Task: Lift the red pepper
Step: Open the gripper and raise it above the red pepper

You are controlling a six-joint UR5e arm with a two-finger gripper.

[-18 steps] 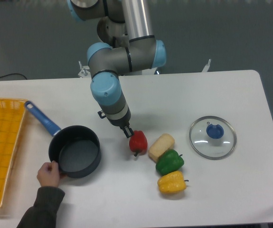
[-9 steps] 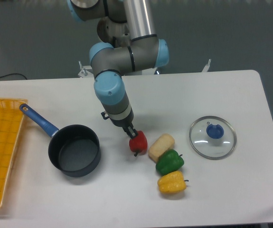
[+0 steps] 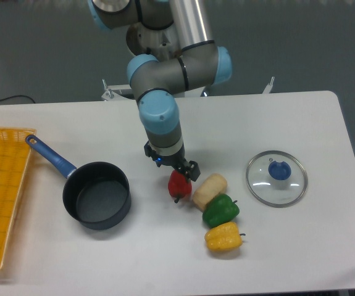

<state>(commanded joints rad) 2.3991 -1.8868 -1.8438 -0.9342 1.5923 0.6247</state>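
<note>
One small glossy red pepper (image 3: 178, 185) on the surface (image 3: 165, 253), gripper (image 3: 184, 171) directly above, finger state unclear, one green pepper (image 3: 220, 210), one yellow pepper (image 3: 223, 237)

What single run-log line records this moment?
phase: retreat | hand: directly over small glossy red pepper | grip: unclear | pepper: on white table

Red pepper (image 3: 178, 185) between pot (image 3: 97, 196), lid (image 3: 276, 178).

No readable text or labels.
</note>
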